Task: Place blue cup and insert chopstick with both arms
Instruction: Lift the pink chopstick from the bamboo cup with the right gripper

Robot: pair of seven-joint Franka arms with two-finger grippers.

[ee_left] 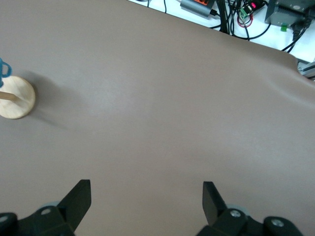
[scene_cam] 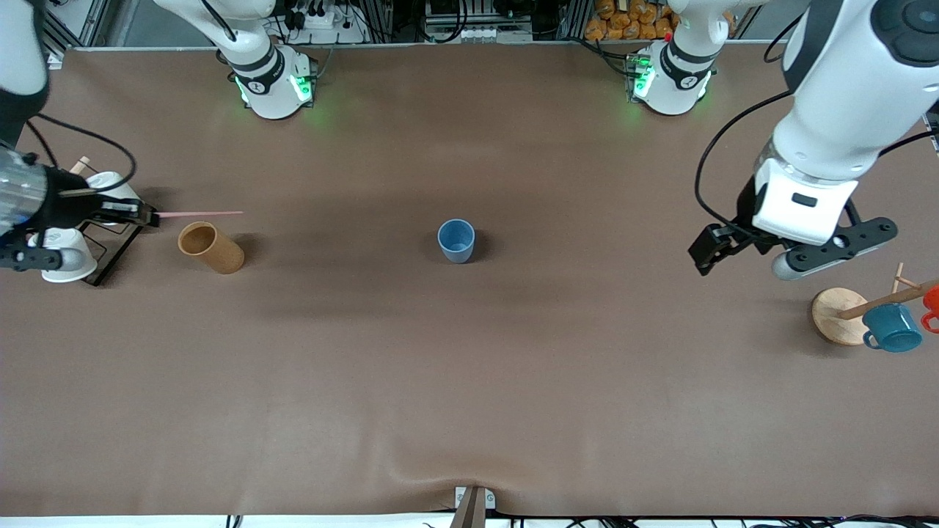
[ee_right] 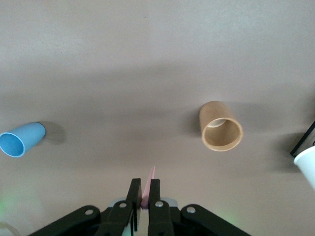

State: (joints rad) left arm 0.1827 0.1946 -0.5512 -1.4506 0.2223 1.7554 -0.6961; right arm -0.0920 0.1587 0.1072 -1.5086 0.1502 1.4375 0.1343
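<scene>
Up over the desk (scene_cam: 469, 381) at its own end, the right claw (scene_cam: 150, 216) points nearly straight down, pinched shut on the chopstick (scene_cam: 199, 213), a thin pale-pink stick jutting out downward above the tan cup (scene_cam: 211, 248). Meanwhile the left claw (scene_cam: 710, 249) hangs spread wide and empty near the wooden rack base (scene_cam: 836, 314). Upright mid-desk stands the blue cup (scene_cam: 456, 240), plain, matte, handleless.
</scene>
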